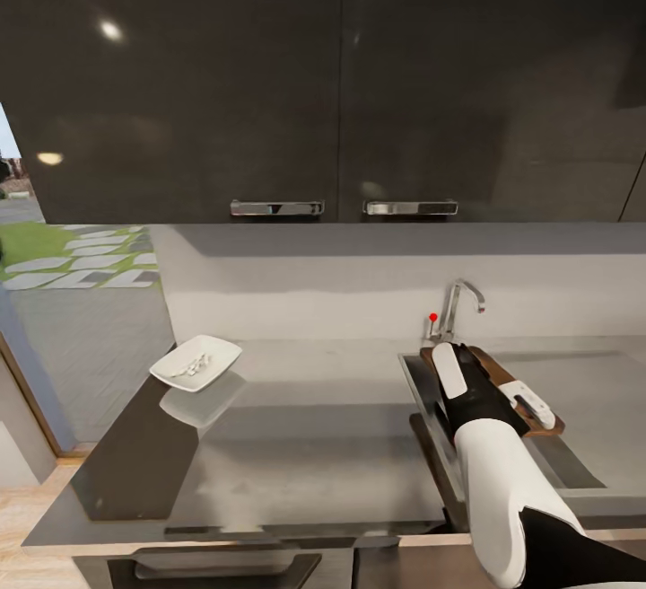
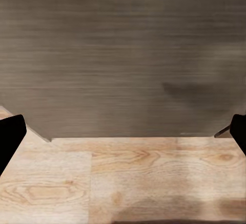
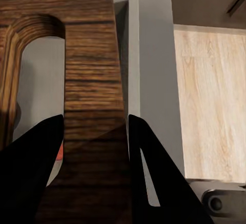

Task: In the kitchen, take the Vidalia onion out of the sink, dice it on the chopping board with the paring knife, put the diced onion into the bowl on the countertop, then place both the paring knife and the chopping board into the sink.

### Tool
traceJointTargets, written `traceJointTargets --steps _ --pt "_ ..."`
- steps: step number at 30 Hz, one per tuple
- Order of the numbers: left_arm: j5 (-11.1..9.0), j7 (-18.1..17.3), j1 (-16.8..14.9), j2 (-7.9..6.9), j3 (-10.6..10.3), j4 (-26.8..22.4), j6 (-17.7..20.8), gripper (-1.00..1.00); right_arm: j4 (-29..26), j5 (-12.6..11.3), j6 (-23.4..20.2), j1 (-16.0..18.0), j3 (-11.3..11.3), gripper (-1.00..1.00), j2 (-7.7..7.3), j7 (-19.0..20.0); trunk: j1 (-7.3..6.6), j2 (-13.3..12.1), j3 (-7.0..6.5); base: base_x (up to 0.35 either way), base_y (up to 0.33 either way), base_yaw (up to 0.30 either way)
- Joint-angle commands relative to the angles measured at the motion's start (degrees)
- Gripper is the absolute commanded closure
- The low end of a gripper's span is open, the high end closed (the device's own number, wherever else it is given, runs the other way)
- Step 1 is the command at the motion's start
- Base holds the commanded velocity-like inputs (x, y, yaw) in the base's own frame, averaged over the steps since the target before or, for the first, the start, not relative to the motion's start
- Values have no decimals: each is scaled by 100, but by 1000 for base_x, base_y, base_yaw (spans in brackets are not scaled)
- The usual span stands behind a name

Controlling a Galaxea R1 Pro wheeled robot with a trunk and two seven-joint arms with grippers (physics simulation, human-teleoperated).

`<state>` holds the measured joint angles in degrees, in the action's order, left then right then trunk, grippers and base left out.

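Over the sink (image 1: 588, 391), your right gripper (image 1: 480, 382) holds the chopping board (image 1: 502, 372). Its long axis runs from the tap (image 1: 459, 302) end, at the back of the basin, forward and away from the tap towards the drainboard side, tilted across the basin. From the right wrist you see the two dark fingers (image 3: 36, 167) pressed against either face of the board's (image 3: 92, 80) end strip beside the oblong handle slot; they are clamped on the wood.

Item, board: brown, strong dark grain, rounded slot edge. Most of it is hidden under your forearm and the gripper in the head view; only its far corner and its edge on the side away from the tap show.

Item, bowl (image 1: 196, 363): white, shallow, squarish, on the countertop (image 1: 314, 427) well away from the sink on the tap's side, holding small pale pieces too fine to make out.

Item, tap: chrome, angular, red dot (image 1: 433, 317) at its base.

Item, left gripper (image 2: 123, 131): fingertips (image 2: 10, 137) far apart at the frame edges, nothing between them; beyond, a dark grained panel above pale wooden floor (image 2: 128, 183).
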<state>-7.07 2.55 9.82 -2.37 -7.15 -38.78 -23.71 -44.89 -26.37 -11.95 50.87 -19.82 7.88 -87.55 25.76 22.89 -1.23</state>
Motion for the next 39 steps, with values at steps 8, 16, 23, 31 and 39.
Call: traceJointTargets --steps 8,16,23,31,39 --pt "-77 58 2 -44 -49 613 25 -100 -15 -12 -61 3 -37 100 -10 -31 2 3 1 0 0 0" --pt "-101 62 2 -82 -53 1342 36 -100 -7 -15 -67 2 -41 100 -23 -46 2 3 1 0 0 0" --pt "-154 44 20 -152 -50 1331 43 -100 23 -50 -149 -7 -2 100 4 -65 2 3 1 0 0 0" --pt "-148 30 20 -161 -24 1442 32 -100 39 -83 -299 -7 38 100 212 -212 2 3 1 0 0 0" --pt "-146 27 20 -82 -6 1699 31 -100 24 -71 -291 -3 40 100 160 -191 2 3 1 0 0 0"
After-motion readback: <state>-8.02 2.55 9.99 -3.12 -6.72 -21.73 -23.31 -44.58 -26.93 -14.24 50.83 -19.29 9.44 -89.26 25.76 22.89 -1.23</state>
